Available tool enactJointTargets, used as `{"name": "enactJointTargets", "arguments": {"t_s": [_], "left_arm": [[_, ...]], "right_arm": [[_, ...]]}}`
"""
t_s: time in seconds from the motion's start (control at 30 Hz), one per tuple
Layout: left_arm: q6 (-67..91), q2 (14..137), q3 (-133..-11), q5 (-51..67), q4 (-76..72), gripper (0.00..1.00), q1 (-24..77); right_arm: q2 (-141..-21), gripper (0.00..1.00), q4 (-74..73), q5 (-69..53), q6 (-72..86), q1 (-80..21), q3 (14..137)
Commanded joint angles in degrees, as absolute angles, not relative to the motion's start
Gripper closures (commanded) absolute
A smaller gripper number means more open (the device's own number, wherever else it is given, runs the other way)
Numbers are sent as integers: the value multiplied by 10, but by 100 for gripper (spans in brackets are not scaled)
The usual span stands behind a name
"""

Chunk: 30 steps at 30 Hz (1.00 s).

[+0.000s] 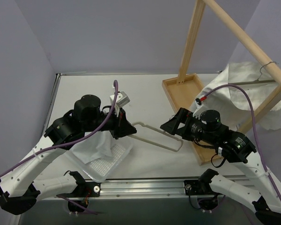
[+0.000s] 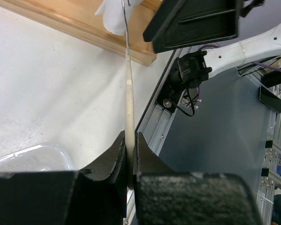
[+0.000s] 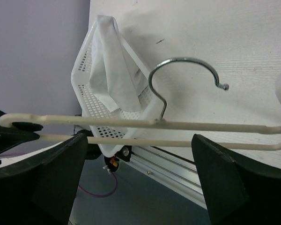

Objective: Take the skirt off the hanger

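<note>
Over mid-table, the bare hanger point(image 3: 201, 125) is clamped at its left end by the left gripper point(image 2: 130, 154), its jaws pinched tight on the bar, while the right gripper point(image 3: 139, 140) is spread wide astride the bars near the hook, with no grip seen. The skirt point(image 1: 96, 145) is found off the hanger, bunched in the white basket point(image 1: 113, 163) under the left arm, so removal is judged essentially done. Next the hanger needs to be set down: a level lowering is called for, right fingers kept clear of the hook before the left pinch is let go
</note>
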<state>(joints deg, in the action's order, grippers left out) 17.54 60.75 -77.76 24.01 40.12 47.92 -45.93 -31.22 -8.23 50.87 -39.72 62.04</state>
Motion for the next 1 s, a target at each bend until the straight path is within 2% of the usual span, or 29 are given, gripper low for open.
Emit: {"name": "enactJointTargets", "arguments": {"t_s": [0.0, 0.13, 0.23, 0.3, 0.53, 0.77, 0.97], "left_arm": [[171, 603, -815, 204, 388, 98, 482], [169, 623, -868, 130, 412, 98, 482], [157, 655, -931, 29, 447, 98, 482], [149, 669, -962, 11, 464, 98, 482], [122, 723, -1031, 27, 375, 98, 481], [139, 791, -1071, 50, 225, 98, 481], [175, 902, -1195, 94, 182, 98, 483]], "right_arm": [[-428, 11, -341, -66, 518, -395, 628], [-393, 17, -359, -65, 526, -395, 612], [-355, 18, -373, -55, 540, -395, 606], [-340, 18, -383, -48, 546, -395, 606], [-293, 26, -414, -41, 562, -394, 606], [-278, 26, -455, -24, 574, -394, 624], [-275, 26, -471, -16, 583, -393, 636]]}}
